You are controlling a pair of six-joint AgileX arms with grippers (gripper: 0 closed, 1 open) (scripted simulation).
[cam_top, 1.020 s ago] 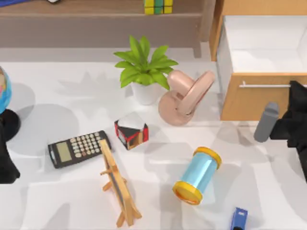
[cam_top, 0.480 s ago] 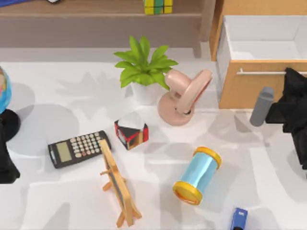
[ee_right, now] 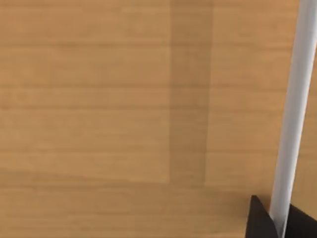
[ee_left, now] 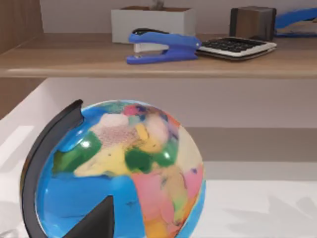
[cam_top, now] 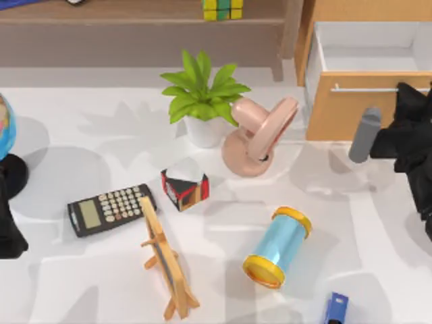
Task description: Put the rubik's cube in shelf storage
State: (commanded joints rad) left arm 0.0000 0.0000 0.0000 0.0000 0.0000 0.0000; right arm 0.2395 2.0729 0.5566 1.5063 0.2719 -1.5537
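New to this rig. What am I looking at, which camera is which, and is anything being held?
Two AgileX robot arms at a simulated white table. The top view looks down from overhead; the other two come from cameras on each wrist. The rubik's cube already sits on the brown shelf. The right gripper is at the drawer, at its silver handle. The left arm is parked beside the globe. A plant, calculator and other clutter lie about.
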